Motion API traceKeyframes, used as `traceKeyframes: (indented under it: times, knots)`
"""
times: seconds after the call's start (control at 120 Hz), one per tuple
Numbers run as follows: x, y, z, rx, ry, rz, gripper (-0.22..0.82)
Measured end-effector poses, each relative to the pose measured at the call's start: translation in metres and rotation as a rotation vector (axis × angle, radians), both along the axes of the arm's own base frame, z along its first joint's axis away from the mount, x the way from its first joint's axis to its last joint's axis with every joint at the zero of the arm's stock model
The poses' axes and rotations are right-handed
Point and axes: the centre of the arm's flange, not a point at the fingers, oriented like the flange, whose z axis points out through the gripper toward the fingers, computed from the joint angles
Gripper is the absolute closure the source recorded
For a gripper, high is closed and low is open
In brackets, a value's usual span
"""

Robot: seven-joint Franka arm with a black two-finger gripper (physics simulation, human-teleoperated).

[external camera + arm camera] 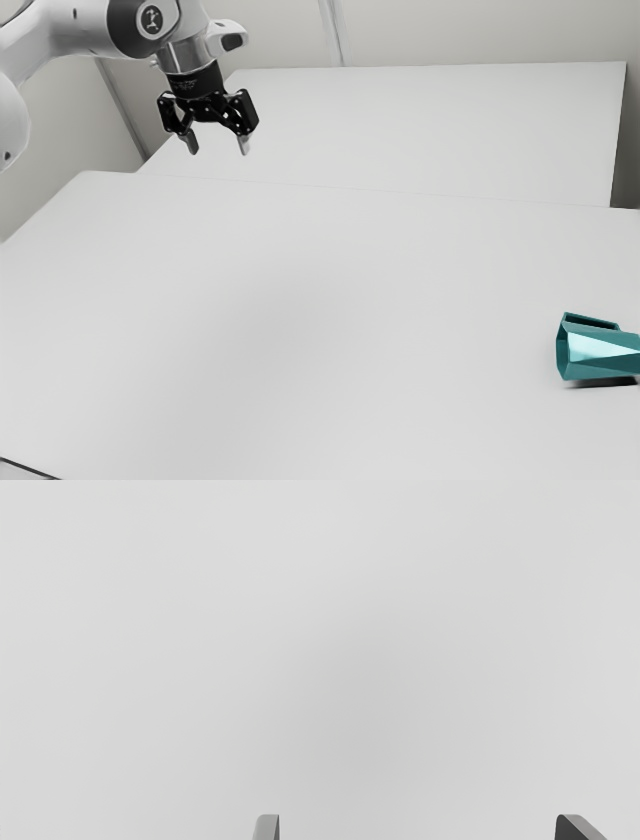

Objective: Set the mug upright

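The mug point(604, 352) lies on its side on the tabletop point(330, 380), out by the exterior view's right edge, where the picture cuts off part of it. It is teal, with flat, angled facets, and its long side runs roughly in line with the tabletop's back edge. One end points toward the exterior view's left; whether that is the base or the mouth, I cannot tell. Along the mug's upper side is a narrow teal strip with a dark gap under it, and a dark shadow sits below the body.

The hand point(218, 148) is well apart from the mug, raised above the tabletop near its back corner on the exterior view's left. It points downward, its two fingers point(244, 146) spread wide with nothing between them. The white arm point(75, 28) comes in from the exterior view's upper left.

In the wrist view the two fingertips stand far from each other over the pale tabletop, with a soft, blurry shade on it. Behind the tabletop's back edge is another flat white surface point(430, 130), with pale walls point(480, 30) beyond.
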Motion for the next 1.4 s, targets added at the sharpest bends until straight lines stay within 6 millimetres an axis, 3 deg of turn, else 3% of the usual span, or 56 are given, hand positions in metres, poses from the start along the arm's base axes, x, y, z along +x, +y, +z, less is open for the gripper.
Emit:
traceKeyframes:
  times: [0.4,0.592,0.8,0.867,0.95,1.025,1.25,1.4]
  knots:
    - [-0.009,-0.004,-0.005,-0.026,0.016,-0.025,0.0]
    - [-0.025,-0.021,-0.066,-0.232,0.083,0.018,0.0]
    - [-0.02,-0.041,-0.14,-0.431,0.078,0.085,0.0]
    - [-0.019,-0.059,-0.167,-0.477,0.073,0.085,0.0]
    - [-0.023,-0.099,-0.193,-0.522,0.058,0.05,0.0]
    - [-0.028,-0.13,-0.208,-0.562,0.034,0.027,0.0]
    - [-0.034,-0.197,-0.255,-0.654,-0.034,0.018,0.0]
    - [-0.05,-0.247,-0.281,-0.711,-0.056,0.034,0.0]
